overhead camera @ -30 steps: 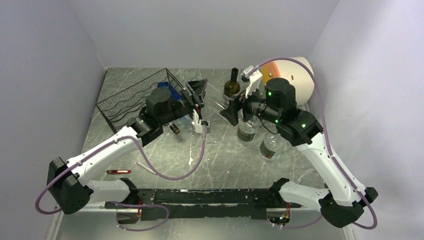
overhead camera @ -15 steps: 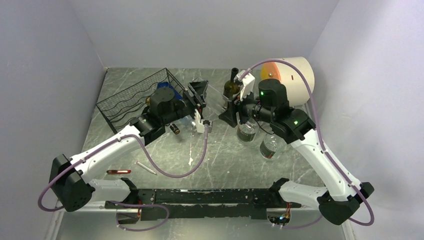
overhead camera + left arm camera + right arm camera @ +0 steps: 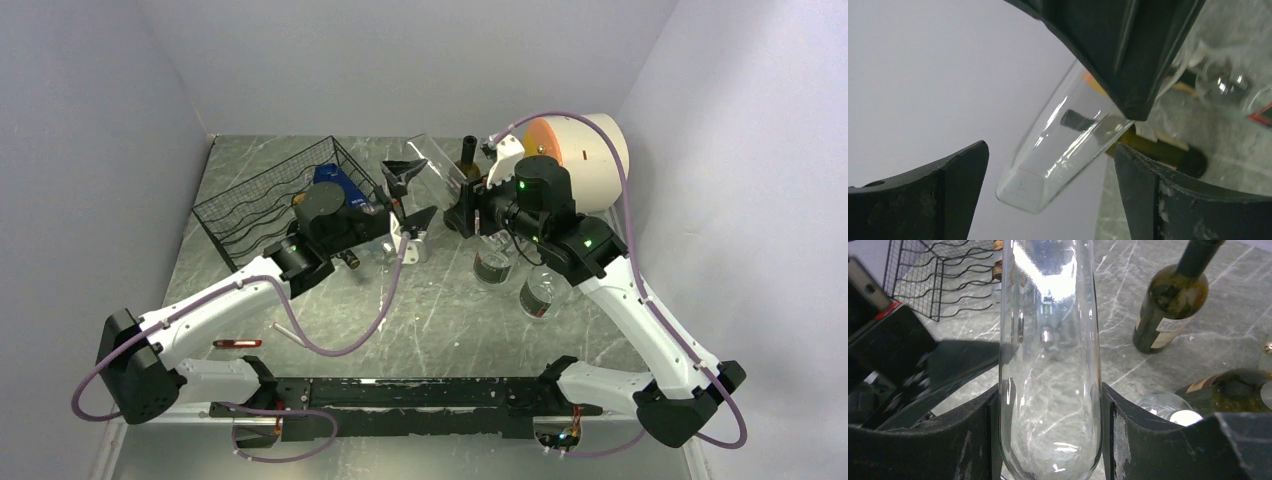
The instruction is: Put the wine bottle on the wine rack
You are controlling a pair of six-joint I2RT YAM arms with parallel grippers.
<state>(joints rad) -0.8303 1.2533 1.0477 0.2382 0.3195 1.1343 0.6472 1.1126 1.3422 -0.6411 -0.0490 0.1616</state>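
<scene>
Handover observed complete. The left gripper (image 3: 410, 195), which was closed on the clear glass bottle (image 3: 437, 160) a second ago, is now spread wide. In the left wrist view the bottle's flat end is seen between the left fingers (image 3: 943, 185), with daylight on both sides and no contact.

The right gripper (image 3: 1050, 410), open around the body a second ago, is now clamped on it at mid span. Both pads are seen pressed to the glass in the right wrist view.

The bottle is carried off the table (image 3: 450, 330), tilted, at mid-back of the workspace. It sits just beside the standing green wine bottle (image 3: 465, 165) and apart from the wine rack (image 3: 260, 205) at back left. The near rack tiers appear unoccupied; the rest cannot be judged.

Meaning for the task: the load is borne by the right arm alone, on the side away from the rack. A reach across to the left, or a fresh regrasp, is judged necessary before placement. Collision with the open left fingers is noted as the risk.
</scene>
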